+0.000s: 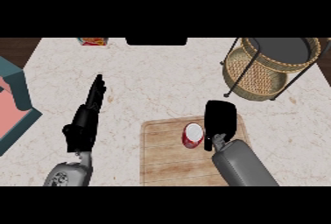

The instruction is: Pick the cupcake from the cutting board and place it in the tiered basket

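Observation:
The cupcake (192,135), red wrapper with a white top, stands on the wooden cutting board (168,162) near its upper middle. My right hand (220,118) is just to the right of the cupcake, fingers bent down out of sight, thumb side toward the cupcake; it looks close to it but not curled round it. The wicker tiered basket (258,74) with black metal legs stands at the upper right of the counter. My left hand (87,118) rests open at the left, fingers stretched up.
A teal tray with a pink inside (13,109) lies at the left edge. A small red and yellow item (93,41) sits at the counter's far edge, next to a dark object (156,41).

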You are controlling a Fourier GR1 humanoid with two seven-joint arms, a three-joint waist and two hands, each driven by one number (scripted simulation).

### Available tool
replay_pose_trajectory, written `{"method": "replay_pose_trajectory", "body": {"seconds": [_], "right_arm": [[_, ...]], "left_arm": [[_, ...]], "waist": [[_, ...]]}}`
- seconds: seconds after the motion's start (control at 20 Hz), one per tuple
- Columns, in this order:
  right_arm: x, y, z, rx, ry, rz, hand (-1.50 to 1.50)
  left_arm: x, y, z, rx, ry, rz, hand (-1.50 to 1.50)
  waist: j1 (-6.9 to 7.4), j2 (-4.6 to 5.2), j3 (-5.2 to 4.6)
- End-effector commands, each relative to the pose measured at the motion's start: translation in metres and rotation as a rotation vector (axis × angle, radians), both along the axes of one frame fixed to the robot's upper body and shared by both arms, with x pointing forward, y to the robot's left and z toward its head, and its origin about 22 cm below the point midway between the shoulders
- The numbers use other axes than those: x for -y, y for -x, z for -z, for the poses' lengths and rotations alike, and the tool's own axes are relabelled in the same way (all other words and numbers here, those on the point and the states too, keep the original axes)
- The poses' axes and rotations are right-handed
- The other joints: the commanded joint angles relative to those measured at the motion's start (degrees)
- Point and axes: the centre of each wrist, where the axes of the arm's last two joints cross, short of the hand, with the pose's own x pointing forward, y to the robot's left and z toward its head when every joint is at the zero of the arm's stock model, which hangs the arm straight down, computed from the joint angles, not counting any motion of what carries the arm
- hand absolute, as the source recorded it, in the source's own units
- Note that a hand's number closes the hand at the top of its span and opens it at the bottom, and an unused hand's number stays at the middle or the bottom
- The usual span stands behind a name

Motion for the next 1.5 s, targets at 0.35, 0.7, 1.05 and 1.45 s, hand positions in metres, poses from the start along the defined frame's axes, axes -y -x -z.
{"method": "replay_pose_trajectory", "body": {"seconds": [0.35, 0.7, 1.05, 1.45], "right_arm": [[-0.005, 0.009, -0.154, 0.353, 0.011, 0.107, 1.50], [0.027, 0.025, -0.227, 0.398, -0.033, 0.138, 1.50], [0.039, 0.003, -0.262, 0.463, -0.272, 0.174, 1.50], [0.046, -0.047, -0.277, 0.501, -0.293, 0.193, 1.50]], "left_arm": [[-0.012, 0.002, 0.003, -0.004, -0.002, -0.020, 0.00], [-0.005, -0.003, -0.009, 0.004, 0.009, -0.002, 0.00], [-0.009, 0.004, 0.005, -0.008, -0.005, 0.014, 0.00], [0.005, 0.000, 0.012, -0.006, -0.010, 0.014, 0.00]], "waist": [[-0.68, -0.24, 0.02], [-0.83, -0.21, 0.04], [-0.07, 0.04, 0.07], [0.28, 0.24, 0.07]]}}
